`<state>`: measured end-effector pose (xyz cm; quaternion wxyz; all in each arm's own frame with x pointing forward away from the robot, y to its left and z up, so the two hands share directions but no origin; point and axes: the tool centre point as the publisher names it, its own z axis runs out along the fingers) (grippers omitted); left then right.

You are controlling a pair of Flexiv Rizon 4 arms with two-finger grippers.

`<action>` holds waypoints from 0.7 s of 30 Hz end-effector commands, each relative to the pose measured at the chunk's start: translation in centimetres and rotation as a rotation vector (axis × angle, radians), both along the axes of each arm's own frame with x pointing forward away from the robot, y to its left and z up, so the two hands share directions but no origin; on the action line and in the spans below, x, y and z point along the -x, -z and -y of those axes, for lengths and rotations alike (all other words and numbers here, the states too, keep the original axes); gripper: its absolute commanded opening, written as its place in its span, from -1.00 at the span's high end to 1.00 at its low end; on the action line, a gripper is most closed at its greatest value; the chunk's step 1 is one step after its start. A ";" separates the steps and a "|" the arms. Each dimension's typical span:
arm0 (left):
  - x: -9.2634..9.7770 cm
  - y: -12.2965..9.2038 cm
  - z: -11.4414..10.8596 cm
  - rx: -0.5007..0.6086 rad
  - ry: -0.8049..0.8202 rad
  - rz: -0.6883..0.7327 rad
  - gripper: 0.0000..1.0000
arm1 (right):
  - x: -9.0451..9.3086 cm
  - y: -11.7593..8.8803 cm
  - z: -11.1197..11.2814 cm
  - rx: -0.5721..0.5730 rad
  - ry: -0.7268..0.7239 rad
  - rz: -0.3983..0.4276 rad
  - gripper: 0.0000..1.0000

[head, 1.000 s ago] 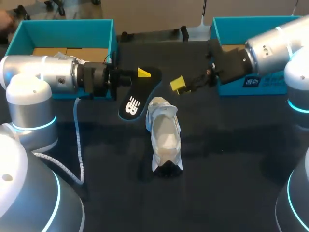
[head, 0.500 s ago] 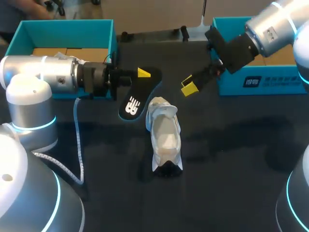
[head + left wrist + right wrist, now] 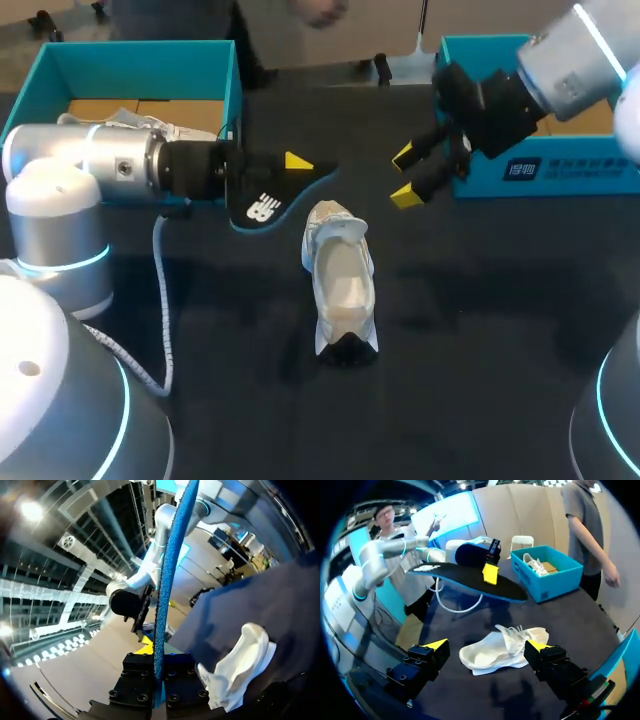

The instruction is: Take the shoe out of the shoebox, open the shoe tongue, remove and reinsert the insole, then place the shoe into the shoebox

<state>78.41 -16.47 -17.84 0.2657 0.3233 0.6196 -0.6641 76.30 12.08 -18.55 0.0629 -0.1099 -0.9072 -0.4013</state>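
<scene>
The left gripper (image 3: 292, 163) clamps the insole (image 3: 262, 205) at eleven o'clock from the shoe (image 3: 340, 285). The right gripper (image 3: 405, 176), at one o'clock, gapes wide, holding nothing.

The dark worktop (image 3: 480, 340) fills the head view. A white shoe (image 3: 340, 290) lies on it near the centre, running lengthwise from top to bottom. An open teal shoebox (image 3: 130, 55) stands at the upper left, and a second teal box (image 3: 560, 175) at the upper right.
</scene>
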 end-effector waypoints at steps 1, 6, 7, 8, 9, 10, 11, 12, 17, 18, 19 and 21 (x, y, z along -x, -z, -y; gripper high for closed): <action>1.6 -0.3 0.1 0.005 0.008 -0.093 1.00 | 1.6 -0.2 0.3 0.013 0.077 0.092 -1.00; 3.1 -0.8 0.5 0.069 0.044 -0.217 1.00 | 1.6 -0.2 0.3 0.013 0.077 0.092 -1.00; 3.5 -0.9 0.4 0.090 0.033 -0.233 1.00 | 1.6 -0.2 0.3 0.013 0.077 0.092 -1.00; 3.6 -0.9 0.3 0.094 0.036 -0.246 1.00 | 1.6 -0.2 0.3 0.013 0.077 0.092 -1.00; 3.9 -0.8 0.3 0.084 0.037 -0.254 1.00 | 1.6 -0.2 0.3 0.013 0.077 0.092 -1.00; 4.0 -0.8 0.2 0.081 0.034 -0.256 1.00 | 1.4 0.1 0.6 0.049 0.063 0.137 -1.00; 4.2 -0.8 0.2 0.081 0.034 -0.287 1.00 | 1.3 0.5 0.8 0.117 0.032 0.136 -1.00; 4.4 -0.8 0.3 0.086 0.039 -0.307 1.00 | 1.2 0.8 1.0 0.150 0.016 0.154 -1.00; 5.1 -0.5 0.6 0.072 0.069 -0.370 1.00 | 1.2 2.0 2.0 0.246 -0.090 0.250 -1.00; 5.1 -0.5 0.6 0.072 0.069 -0.370 1.00 | 1.3 2.2 2.1 0.250 -0.116 0.257 -1.00; 5.1 -0.5 0.6 0.072 0.069 -0.370 1.00 | 1.3 2.5 2.3 0.257 -0.118 0.255 -1.00; 5.1 -0.5 0.6 0.072 0.069 -0.370 1.00 | 1.3 2.5 2.3 0.257 -0.118 0.255 -1.00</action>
